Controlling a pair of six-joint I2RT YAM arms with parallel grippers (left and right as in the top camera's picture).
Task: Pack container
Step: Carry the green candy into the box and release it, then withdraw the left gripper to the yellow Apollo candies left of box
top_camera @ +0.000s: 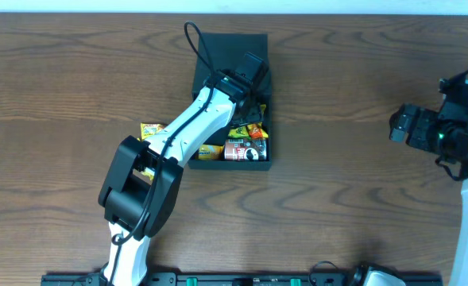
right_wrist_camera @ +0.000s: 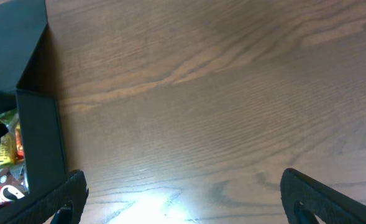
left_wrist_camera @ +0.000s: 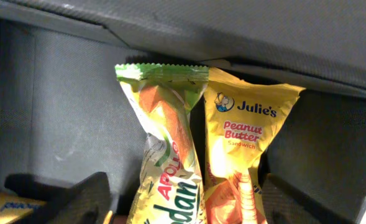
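The container (top_camera: 206, 79) is a dark box lying mid-table with its flap lid (top_camera: 232, 44) open at the far end. My left gripper (top_camera: 251, 107) reaches down inside it. In the left wrist view its fingers (left_wrist_camera: 83, 199) stand wide on either side of two upright packets, a green-yellow Apollo packet (left_wrist_camera: 170, 143) and a yellow Julie's peanut butter packet (left_wrist_camera: 242, 134), which lean on the container's wall (left_wrist_camera: 64, 112). My left gripper (left_wrist_camera: 186, 208) is open. At the far right, my right gripper (top_camera: 400, 125) (right_wrist_camera: 183, 205) is open over bare wood, with nothing between its fingers.
A small red can (top_camera: 245, 149) (right_wrist_camera: 1, 190) and more snack packets (top_camera: 245, 131) lie in the container's near end. Yellow packets (top_camera: 152, 131) sit on the table left of the box, partly under my left arm. The container's corner (right_wrist_camera: 40, 143) shows left of my right gripper.
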